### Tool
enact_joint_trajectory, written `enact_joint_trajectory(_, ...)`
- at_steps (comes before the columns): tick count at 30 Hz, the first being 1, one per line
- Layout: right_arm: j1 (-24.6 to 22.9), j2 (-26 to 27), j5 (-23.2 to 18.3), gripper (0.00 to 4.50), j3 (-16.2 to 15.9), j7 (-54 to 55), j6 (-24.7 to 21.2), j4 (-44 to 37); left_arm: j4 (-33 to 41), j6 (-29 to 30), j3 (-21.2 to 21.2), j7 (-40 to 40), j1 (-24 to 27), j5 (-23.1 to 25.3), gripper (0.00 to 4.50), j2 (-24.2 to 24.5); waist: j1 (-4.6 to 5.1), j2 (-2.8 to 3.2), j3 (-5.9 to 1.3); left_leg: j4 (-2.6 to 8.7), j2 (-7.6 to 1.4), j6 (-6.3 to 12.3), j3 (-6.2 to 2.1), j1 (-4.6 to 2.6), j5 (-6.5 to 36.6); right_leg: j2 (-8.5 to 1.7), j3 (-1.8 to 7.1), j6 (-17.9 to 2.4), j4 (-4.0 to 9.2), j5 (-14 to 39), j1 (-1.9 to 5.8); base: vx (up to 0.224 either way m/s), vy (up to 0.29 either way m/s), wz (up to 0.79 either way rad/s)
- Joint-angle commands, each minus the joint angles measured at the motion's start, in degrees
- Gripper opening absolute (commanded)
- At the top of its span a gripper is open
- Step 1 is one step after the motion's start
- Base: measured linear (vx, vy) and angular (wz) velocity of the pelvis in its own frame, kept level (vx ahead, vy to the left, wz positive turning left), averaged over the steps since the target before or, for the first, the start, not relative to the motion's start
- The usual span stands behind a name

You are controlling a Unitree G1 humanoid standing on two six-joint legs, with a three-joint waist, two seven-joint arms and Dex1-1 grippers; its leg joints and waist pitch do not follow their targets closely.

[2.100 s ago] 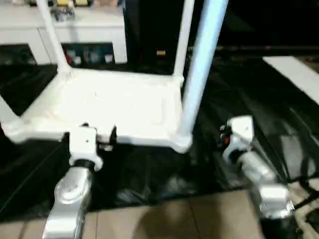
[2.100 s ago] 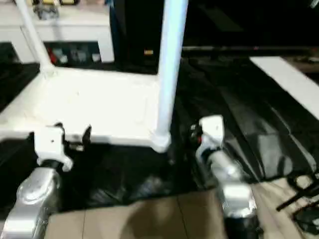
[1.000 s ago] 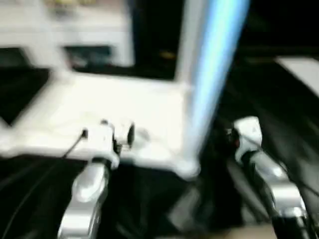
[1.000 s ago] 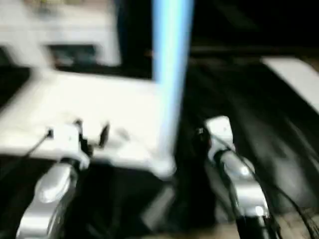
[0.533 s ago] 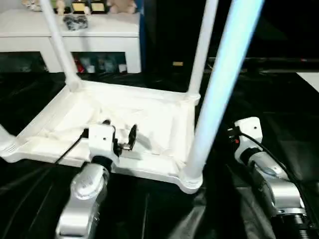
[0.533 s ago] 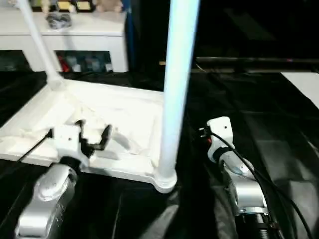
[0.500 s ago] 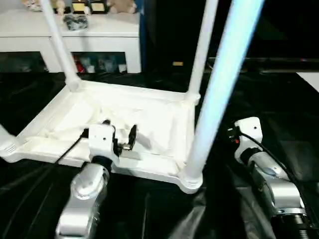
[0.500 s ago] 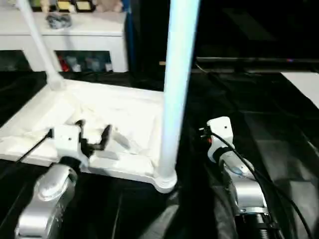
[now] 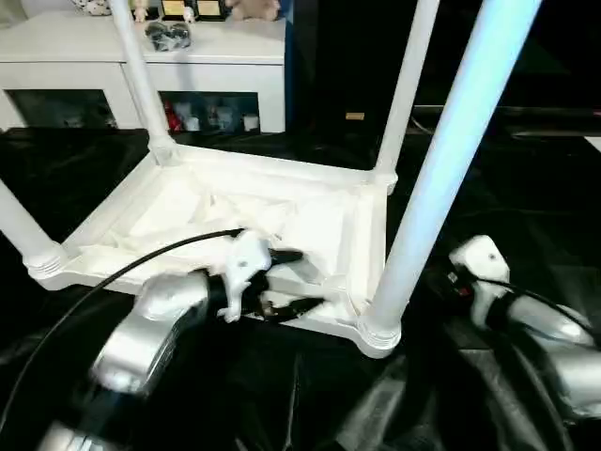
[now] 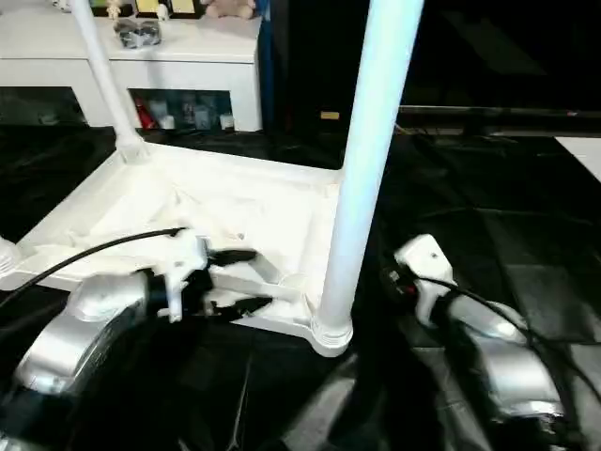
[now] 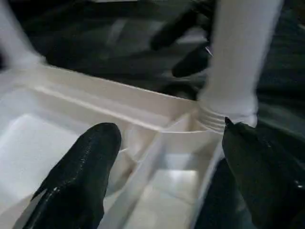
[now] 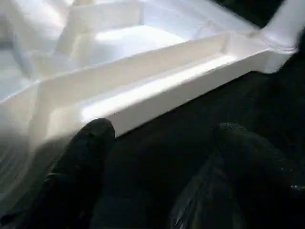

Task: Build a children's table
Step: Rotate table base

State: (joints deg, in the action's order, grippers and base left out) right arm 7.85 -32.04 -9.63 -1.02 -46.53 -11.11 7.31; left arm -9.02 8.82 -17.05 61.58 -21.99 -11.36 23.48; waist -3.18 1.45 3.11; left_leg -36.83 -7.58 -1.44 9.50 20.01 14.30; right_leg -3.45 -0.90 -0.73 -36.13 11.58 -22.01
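The left tool (image 11: 164,157), its two black fingers (image 11: 78,171) spread wide, straddles the near rim of the small all-white plastic children's table (image 9: 235,211). In the left wrist view one finger sits over the ribbed underside and the other outside the rim, by the base of the nearest long tapered tubular leg (image 9: 441,178). Whether the fingers touch the plastic cannot be told; nothing is clamped between them.

The right tool (image 12: 157,162) also stands wide open and holds nothing. In the right wrist view its fingers hover over the black-covered worktop (image 9: 526,178) just beside the table's outer edge, apart from it.

The table lies upside down on the black worktop, its rectangular top flat against the cover, ribbed underside facing up. Four legs rise from the round corner sockets, long axes near upright, slightly splayed. The top's long side runs left to right across the head views. Behind it stands a white cabinet (image 9: 216,56).
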Motion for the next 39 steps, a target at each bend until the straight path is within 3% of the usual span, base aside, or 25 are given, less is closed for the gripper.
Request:
enact_joint_trajectory(1, -1.0, -2.8, -1.2, 3.83, -1.3, -5.4, 0.5, -2.6, -3.9, -0.8, -3.4, 5.1, -2.6, 2.0, 3.63, 0.6, 0.01, -0.19, -2.96, 5.52, -4.78, 3.29, -1.99, 0.07, 8.6, -5.04, 2.71, -13.9, 4.9, 10.6, 2.51, 0.0, 0.0, 0.0)
enact_joint_trajectory(3, -1.4, -3.9, -1.5, 3.83, -1.6, -7.1, 0.4, -3.4, -5.6, -1.3, -4.5, 6.5, -3.5, 2.9, 3.61, 0.6, 0.04, -0.24, -3.14, 5.36, -4.83, 4.31, -2.07, 0.57, 6.6, -5.32, 2.59, -14.4, 4.61, 9.5, 2.93, 0.0, 0.0, 0.0)
enact_joint_trajectory(4, -1.6, -4.3, -1.7, 3.83, -1.6, -8.0, 0.2, -3.6, -6.7, -1.8, -5.0, 7.0, -4.1, 3.6, 3.33, 0.6, 0.18, -0.07, -3.25, 5.17, -4.83, 4.83, -2.03, 0.63, 5.3, -5.36, 2.54, -14.8, 4.6, 8.9, 2.85, 0.0, 0.0, 0.0)
enact_joint_trajectory(6, -1.8, -5.6, -3.0, 3.83, -2.0, -10.5, -2.0, -4.6, -10.0, -3.1, -6.0, 7.7, -5.7, 4.8, 3.33, -0.2, 0.47, -0.15, -3.18, 5.06, -4.78, 5.5, -1.85, 0.51, 5.4, -5.03, 2.42, -15.3, 4.85, 9.1, 2.71, 0.0, 0.0, 0.0)
enact_joint_trajectory(7, -1.9, -6.1, -3.5, 4.11, -2.2, -11.4, -2.8, -5.0, -11.5, -3.8, -6.3, 7.9, -6.5, 5.3, 3.19, -0.6, 0.37, -0.01, -3.23, 4.97, -4.89, 5.7, -1.77, 0.23, 5.5, -5.01, 2.42, -15.7, 4.86, 9.3, 2.53, 0.0, 0.0, 0.0)
enact_joint_trajectory(10, -1.9, -6.9, -4.1, 4.2, -2.7, -12.7, -3.8, -5.7, -14.7, -4.4, -6.9, 8.3, -8.1, 5.9, 2.84, -1.4, 0.33, -0.11, -3.18, 5.09, -5.13, 5.37, -1.79, 0.29, 6.1, -5.21, 2.35, -15.8, 4.89, 10.7, 2.58, 0.0, 0.0, 0.0)
enact_joint_trajectory(17, -2.4, -8.1, -4.4, 4.5, -3.3, -14.8, -4.8, -6.8, -21.3, -7.1, -7.8, 9.5, -10.8, 7.4, 2.5, -2.6, 0.41, -0.32, -3.08, 5.33, -5.27, 4.99, -1.8, 0.25, 7.2, -5.3, 2.38, -15.7, 5.08, 11.4, 2.49, 0.0, 0.0, 0.0)
enact_joint_trajectory(20, -2.5, -8.2, -4.5, 4.5, -3.4, -15.1, -5.1, -6.9, -23.3, -7.6, -8.0, 9.8, -11.6, 8.0, 2.28, -3.0, 0.42, -0.24, -3.13, 5.37, -5.35, 4.95, -1.81, 0.26, 7.0, -5.44, 2.39, -16.0, 5.0, 10.6, 2.53, 0.0, 0.0, 0.0)
enact_joint_trajectory(21, -2.5, -8.4, -4.5, 4.5, -3.6, -15.4, -5.3, -7.0, -24.2, -6.7, -8.2, 11.3, -12.3, 8.0, 2.09, -3.0, 0.42, 0.08, -3.09, 5.38, -5.33, 4.94, -1.75, 0.19, 7.3, -5.38, 2.41, -16.2, 5.11, 10.5, 2.43, 0.0, 0.0, 0.0)
enact_joint_trajectory(22, -2.4, -8.4, -4.5, 4.5, -3.6, -15.5, -5.3, -7.0, -24.3, -6.6, -8.2, 11.4, -12.3, 8.0, 2.0, -3.0, 0.4, -0.03, -3.07, 5.42, -5.39, 4.89, -1.74, 0.13, 7.5, -5.39, 2.44, -16.3, 5.16, 10.5, 2.41, 0.0, 0.0, 0.0)
enact_joint_trajectory(23, -2.4, -8.5, -4.5, 4.5, -3.6, -15.5, -5.4, -7.0, -24.8, -6.4, -8.2, 12.0, -12.6, 7.9, 1.95, -3.0, 0.29, 0.33, -3.05, 5.48, -5.47, 4.7, -1.86, 0.15, 7.6, -5.48, 2.45, -16.6, 4.96, 9.9, 2.46, 0.0, 0.0, 0.0)
enact_joint_trajectory(26, -2.4, -8.7, -4.1, 4.5, -3.7, -15.6, -5.1, -6.7, -26.1, -7.0, -8.4, 12.5, -13.2, 8.3, 1.86, -2.9, 0.37, 0.15, -3.07, 5.5, -5.48, 4.65, -1.84, 0.21, 7.7, -5.54, 2.45, -16.7, 5.04, 9.7, 2.56, 0.0, 0.0, 0.0)
enact_joint_trajectory(27, -2.4, -8.8, -4.0, 4.5, -3.7, -15.6, -5.1, -6.7, -27.0, -7.6, -8.4, 12.9, -13.5, 8.5, 1.65, -3.0, 0.34, 0.44, -3.04, 5.48, -5.45, 4.53, -1.85, 0.18, 8.0, -5.57, 2.48, -16.7, 5.08, 10.1, 2.54, 0.0, 0.0, 0.0)
enact_joint_trajectory(28, -2.4, -8.8, -4.1, 4.5, -3.7, -15.6, -5.1, -6.8, -27.7, -8.0, -8.4, 13.0, -13.7, 8.6, 1.57, -3.1, 0.4, 0.18, -2.95, 5.56, -5.38, 4.5, -1.78, 0.19, 8.5, -5.44, 2.47, -16.4, 5.29, 11.3, 2.56, 0.0, 0.0, 0.0)
enact_joint_trajectory(34, -3.0, -8.9, -3.8, 4.5, -3.5, -15.7, -5.0, -6.8, -29.1, -8.3, -8.2, 14.0, -14.1, 9.1, 1.05, -3.3, 0.54, 0.39, -2.76, 5.78, -5.5, 3.82, -1.88, 0.18, 10.1, -5.52, 2.58, -15.8, 5.6, 14.6, 2.43, 0.0, 0.0, 0.0)
enact_joint_trajectory(38, -3.2, -9.1, -3.9, 4.5, -3.3, -15.8, -4.8, -6.9, -27.8, -5.9, -7.1, 14.8, -13.8, 7.5, 0.78, -3.7, 0.73, 0.35, -2.76, 5.89, -5.59, 3.7, -1.96, 0.23, 10.2, -5.61, 2.61, -15.9, 5.57, 14.6, 2.41, 0.0, 0.0, 0.0)
enact_joint_trajectory(39, -3.2, -9.2, -3.9, 4.5, -3.3, -15.8, -4.7, -6.9, -27.3, -4.6, -6.9, 15.0, -13.7, 7.1, 0.65, -3.7, 0.78, 0.1, -2.77, 5.86, -5.59, 3.76, -1.88, 0.21, 10.0, -5.61, 2.63, -15.9, 5.58, 14.5, 2.41, 0.0, 0.0, 0.0)
